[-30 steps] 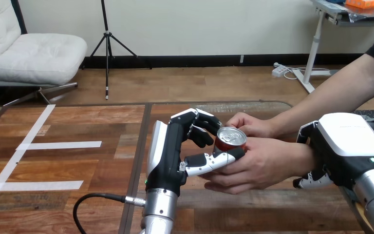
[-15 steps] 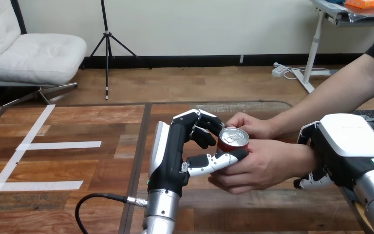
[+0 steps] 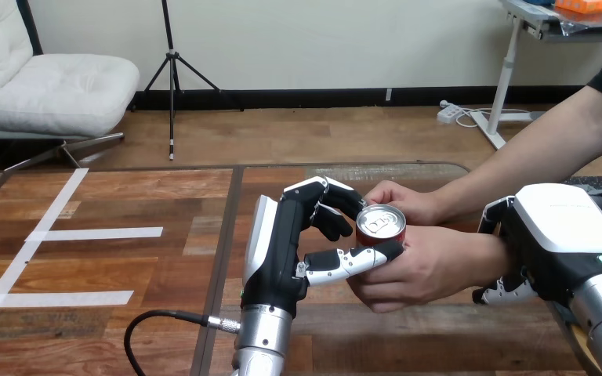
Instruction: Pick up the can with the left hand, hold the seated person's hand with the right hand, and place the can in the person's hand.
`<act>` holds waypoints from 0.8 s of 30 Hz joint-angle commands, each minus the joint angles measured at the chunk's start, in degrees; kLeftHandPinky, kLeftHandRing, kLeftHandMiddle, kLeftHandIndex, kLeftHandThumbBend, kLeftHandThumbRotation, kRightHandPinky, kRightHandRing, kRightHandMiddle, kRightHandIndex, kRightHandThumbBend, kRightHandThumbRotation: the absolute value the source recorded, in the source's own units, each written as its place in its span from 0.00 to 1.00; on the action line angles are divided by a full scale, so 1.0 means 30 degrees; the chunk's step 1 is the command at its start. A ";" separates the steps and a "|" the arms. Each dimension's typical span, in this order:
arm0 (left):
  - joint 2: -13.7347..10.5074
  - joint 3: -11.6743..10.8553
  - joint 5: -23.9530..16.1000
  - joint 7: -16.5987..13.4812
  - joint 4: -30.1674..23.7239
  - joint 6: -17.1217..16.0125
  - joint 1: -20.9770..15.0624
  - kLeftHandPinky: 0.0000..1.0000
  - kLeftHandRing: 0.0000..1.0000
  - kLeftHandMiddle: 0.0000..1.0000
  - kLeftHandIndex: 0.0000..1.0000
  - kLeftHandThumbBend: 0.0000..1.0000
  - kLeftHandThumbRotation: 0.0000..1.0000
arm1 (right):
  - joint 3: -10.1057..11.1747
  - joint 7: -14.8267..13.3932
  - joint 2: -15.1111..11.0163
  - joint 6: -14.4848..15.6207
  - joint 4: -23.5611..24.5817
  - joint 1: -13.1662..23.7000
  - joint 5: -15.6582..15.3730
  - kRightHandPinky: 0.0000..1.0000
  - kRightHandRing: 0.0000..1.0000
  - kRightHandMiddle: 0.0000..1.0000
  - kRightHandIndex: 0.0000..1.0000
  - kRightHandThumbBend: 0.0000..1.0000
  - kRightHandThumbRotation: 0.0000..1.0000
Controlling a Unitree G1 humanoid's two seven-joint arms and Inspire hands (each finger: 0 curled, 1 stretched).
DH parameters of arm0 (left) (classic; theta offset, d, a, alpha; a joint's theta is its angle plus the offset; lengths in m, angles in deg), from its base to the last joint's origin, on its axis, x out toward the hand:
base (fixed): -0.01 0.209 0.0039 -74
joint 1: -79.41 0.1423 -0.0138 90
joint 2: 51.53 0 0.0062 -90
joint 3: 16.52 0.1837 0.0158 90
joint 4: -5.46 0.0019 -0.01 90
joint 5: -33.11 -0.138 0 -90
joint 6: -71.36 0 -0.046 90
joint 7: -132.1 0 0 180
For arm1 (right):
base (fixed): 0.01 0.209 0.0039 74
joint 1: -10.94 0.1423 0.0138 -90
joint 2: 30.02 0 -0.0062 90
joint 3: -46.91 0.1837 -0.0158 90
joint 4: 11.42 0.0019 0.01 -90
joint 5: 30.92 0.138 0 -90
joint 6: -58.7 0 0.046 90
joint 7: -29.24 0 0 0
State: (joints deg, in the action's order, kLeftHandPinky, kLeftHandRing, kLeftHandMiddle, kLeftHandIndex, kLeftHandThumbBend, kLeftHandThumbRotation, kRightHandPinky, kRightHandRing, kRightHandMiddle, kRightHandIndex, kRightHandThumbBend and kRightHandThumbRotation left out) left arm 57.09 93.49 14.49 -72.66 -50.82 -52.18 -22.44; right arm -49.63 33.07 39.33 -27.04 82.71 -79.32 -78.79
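Observation:
A red can (image 3: 381, 225) with a silver top stands upright between my left hand (image 3: 281, 252) and the person's hand (image 3: 426, 266). My left hand's fingers curl round the can's far side and its thumb lies along the near side. The person's hand cups the can from the right and from below. A second hand of the person (image 3: 400, 199) rests just behind the can, touching my left fingers. My right hand (image 3: 555, 235) sits at the right on the person's wrist, with its fingers over the wrist's far side and its thumb on the near side.
The wooden table (image 3: 165, 204) has white tape strips (image 3: 102, 233) on its left part. A black cable (image 3: 161, 317) loops from my left forearm near the front edge. The person's forearms come in from the upper right.
My left hand has carried the can slightly to the right, deeper into the person's cupped hand, which has closed a little more round it. My right hand has stayed put.

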 commanded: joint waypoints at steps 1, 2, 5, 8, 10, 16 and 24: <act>0.1972 -0.0069 0.0083 -0.0230 -0.0996 -0.0447 -0.1081 0.39 0.41 0.44 0.46 0.50 0.00 | 0.0600 -0.0269 -0.0340 -0.0024 -0.0208 0.0557 0.0231 0.25 0.32 0.41 0.46 0.88 0.00; 0.1962 -0.0071 0.0088 -0.0232 -0.0990 -0.0473 -0.1089 0.39 0.41 0.44 0.46 0.50 0.00 | 0.0586 -0.0376 -0.0349 -0.0069 -0.0266 0.0560 0.0191 0.25 0.32 0.40 0.46 0.88 0.00; 0.1940 -0.0076 0.0135 -0.0212 -0.0989 -0.0514 -0.1103 0.39 0.41 0.44 0.46 0.50 0.00 | 0.0564 -0.0321 -0.0360 -0.0011 -0.0301 0.0576 0.0142 0.26 0.33 0.41 0.46 0.88 0.00; 0.1925 -0.0083 0.0135 -0.0253 -0.0944 -0.0564 -0.1135 0.39 0.41 0.44 0.46 0.50 0.00 | 0.0517 -0.0165 -0.0366 0.0159 -0.0281 0.0621 0.0025 0.27 0.34 0.42 0.46 0.87 0.00; 0.1913 -0.0088 0.0088 -0.0323 -0.0912 -0.0597 -0.1164 0.39 0.41 0.44 0.46 0.50 0.00 | 0.0510 -0.0147 -0.0351 0.0191 -0.0291 0.0646 0.0017 0.28 0.35 0.42 0.46 0.87 0.00; 0.1874 -0.0095 -0.0055 -0.0497 -0.0856 -0.0657 -0.1227 0.37 0.40 0.43 0.46 0.52 0.00 | 0.0530 -0.0169 -0.0271 0.0218 -0.0341 0.0673 0.0114 0.27 0.34 0.41 0.46 0.88 0.00; 0.1768 -0.0017 -0.0274 -0.0598 -0.0786 -0.0612 -0.1276 0.38 0.44 0.48 0.49 0.55 0.00 | 0.0619 -0.0373 -0.0329 -0.0070 -0.0420 0.0627 0.0296 0.25 0.32 0.40 0.46 0.90 0.00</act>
State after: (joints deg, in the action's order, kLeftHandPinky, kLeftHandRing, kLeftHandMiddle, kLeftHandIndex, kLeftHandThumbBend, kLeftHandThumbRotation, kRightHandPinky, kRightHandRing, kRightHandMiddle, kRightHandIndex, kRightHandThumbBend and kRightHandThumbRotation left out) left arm 57.08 94.01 14.13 -73.15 -50.89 -52.70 -22.58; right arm -49.62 32.95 39.33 -27.10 82.61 -79.33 -78.80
